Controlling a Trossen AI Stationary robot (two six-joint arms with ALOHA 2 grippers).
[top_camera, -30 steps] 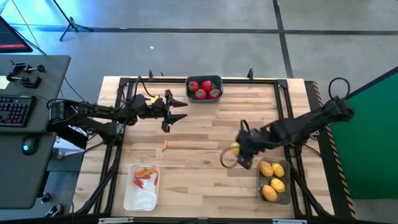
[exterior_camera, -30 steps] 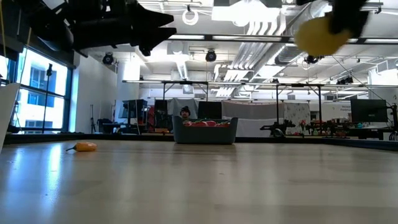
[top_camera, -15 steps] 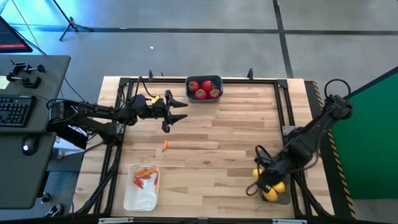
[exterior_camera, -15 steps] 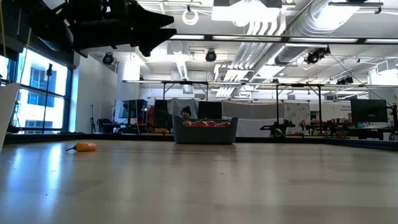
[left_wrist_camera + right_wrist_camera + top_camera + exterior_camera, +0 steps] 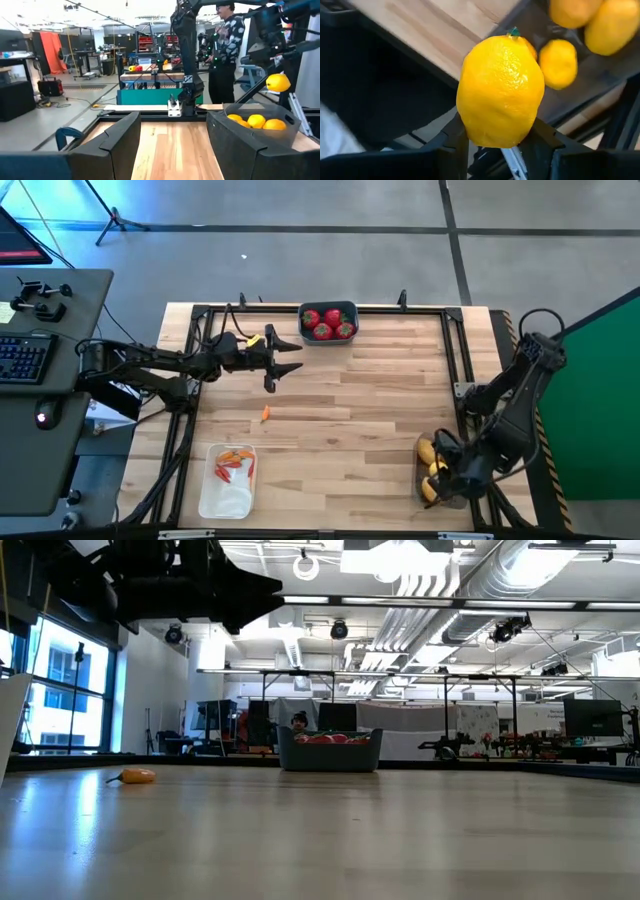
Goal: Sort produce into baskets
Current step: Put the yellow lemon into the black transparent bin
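My right gripper hangs over the smoky dark basket at the table's near right corner, shut on a yellow lemon. The left wrist view shows that lemon above the basket. Four yellow fruits lie inside the basket. My left gripper is open and level over the table's far left part, with nothing between its fingers. A blue-grey basket at the far edge holds red produce. A white basket at the near left holds orange-red pieces. One small orange piece lies on the bare wood. My right gripper pinches the lemon between its two fingers, one on each of its two opposite sides, at the end away from the green stem tip. The fingers come steeply from above. The lemon is lifted clear, above the fruits in the basket.
Black frame rails run along the table's edges. A desk with a keyboard stands to the left, a green panel to the right. A person stands beyond the table. Bare wood lies between the baskets.
My right gripper has carried the lemon from the middle of the table toward the near right corner, over the smoky basket, rolling its wrist on the way. It stays shut on the lemon.
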